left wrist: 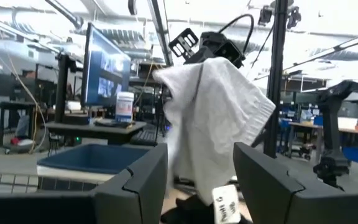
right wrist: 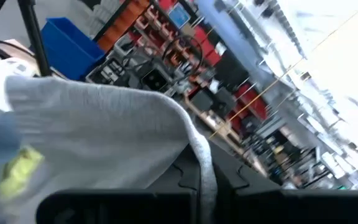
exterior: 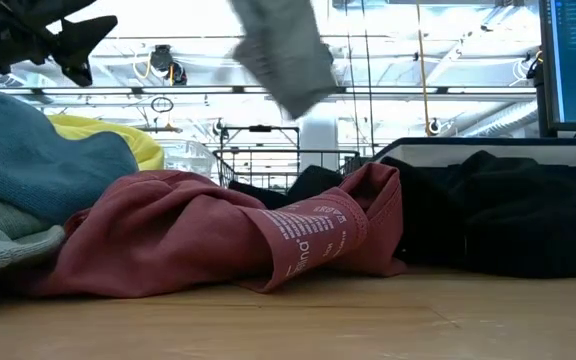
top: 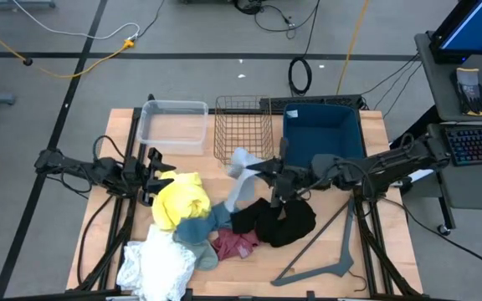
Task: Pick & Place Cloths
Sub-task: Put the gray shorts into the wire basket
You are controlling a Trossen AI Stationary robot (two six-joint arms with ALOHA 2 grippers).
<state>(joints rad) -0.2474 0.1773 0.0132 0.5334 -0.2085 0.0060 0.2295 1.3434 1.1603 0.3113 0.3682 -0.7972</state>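
Closest to the front edge of the tabletop (top: 366, 251) lies the white cloth (top: 153, 266), with the maroon-pink cloth (top: 234, 243) and the teal-blue cloth (top: 195, 230) just beside it. A grey hanger (top: 325, 251) lies off to the side. A bit farther back sit the yellow cloth (top: 180, 199) and the black cloth (top: 283, 221), all in one messy pile. The left tool (top: 153, 171) waits next to the yellow cloth with its fingers apart and nothing in them. The right tool (top: 262, 167) is above the pile, and its fingers are pinched tight on the light grey cloth (top: 239, 180), which hangs in the air. At the back stand a clear tub (top: 174, 125), a wire basket (top: 243, 125) and a blue bin (top: 320, 130). All three look to have no cloth inside yet. So the job seems just started: one cloth is lifted, and six more wait on the tabletop.
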